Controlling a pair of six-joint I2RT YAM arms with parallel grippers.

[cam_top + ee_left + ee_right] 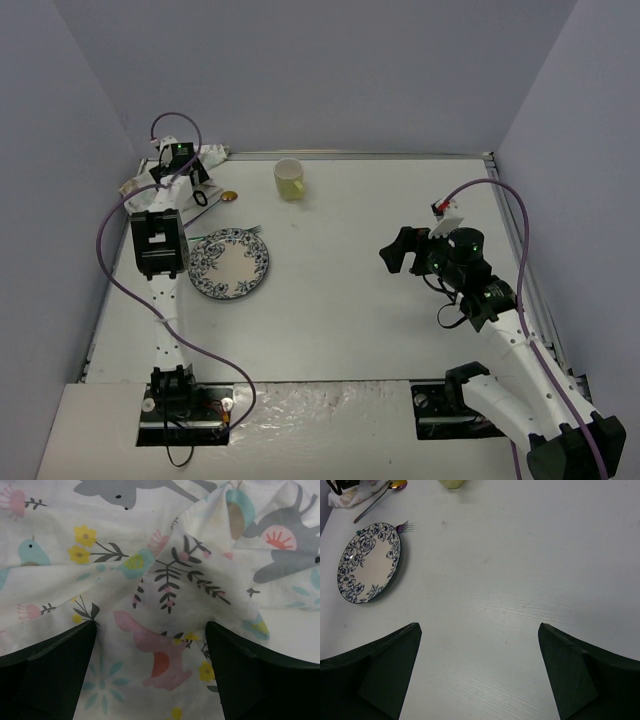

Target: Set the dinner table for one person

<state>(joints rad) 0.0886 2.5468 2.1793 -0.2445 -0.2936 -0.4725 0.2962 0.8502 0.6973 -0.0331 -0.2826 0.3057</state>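
From above, the tabletop fills the scene, rigid and fixed; the left arm reaches a crumpled cloth at far left.
Left wrist: the left fingers are spread astride a soft raised fold, probably the best place to pinch.
Right wrist: the right fingers are spread over bare tabletop.

Table: plate on the left half; fork at its far edge; cup behind, to the right; cloth in the far left corner, spoon beside it.
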